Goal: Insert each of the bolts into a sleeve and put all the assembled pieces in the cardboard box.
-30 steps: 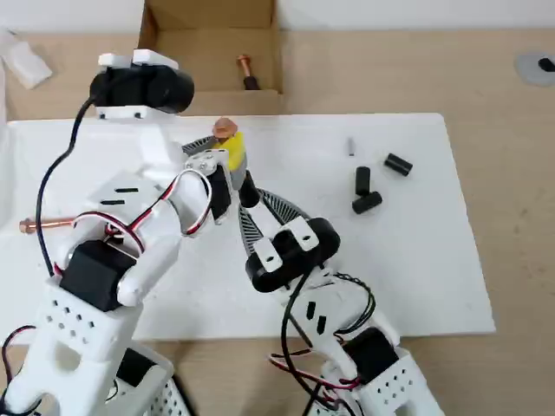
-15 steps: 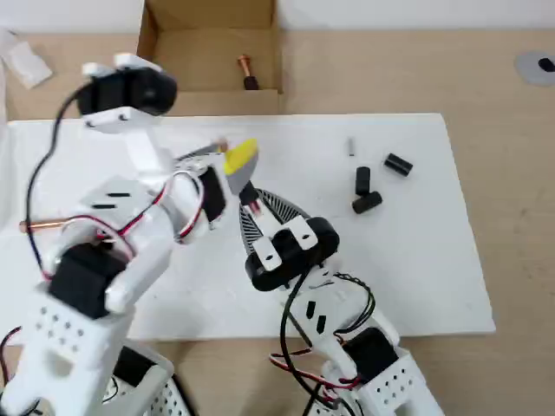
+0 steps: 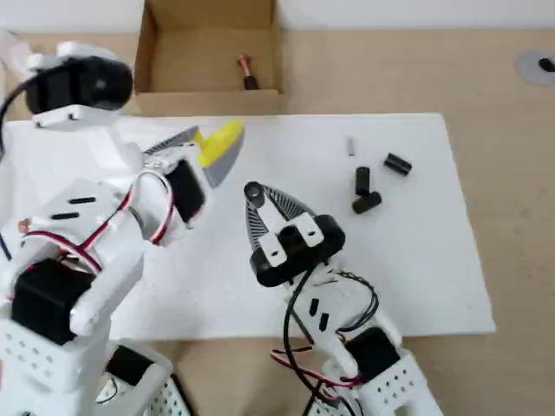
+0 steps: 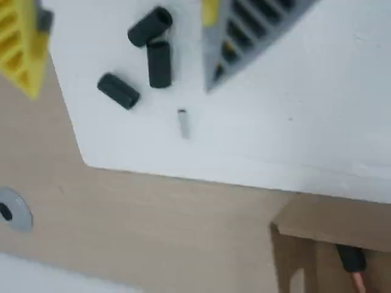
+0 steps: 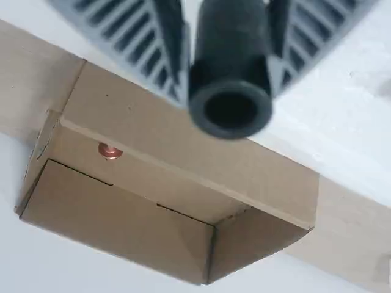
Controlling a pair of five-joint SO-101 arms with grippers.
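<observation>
swinging away, left gripper (image 3: 217, 135) leaves right gripper (image 3: 253, 196) holding sleeve (image 5: 231, 91)

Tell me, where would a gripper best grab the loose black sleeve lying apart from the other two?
Around its middle, from straight above, closing across its round sides. The black sleeve lies flat on the white board, with bare board on both sides.

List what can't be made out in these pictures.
Copper bolt, high view: left arm covers all but one end.
Sleeve, high view: right tool hides all but its end.
Assembled piece, left wrist view: cut off by the picture's edge inside the cardboard box.
</observation>
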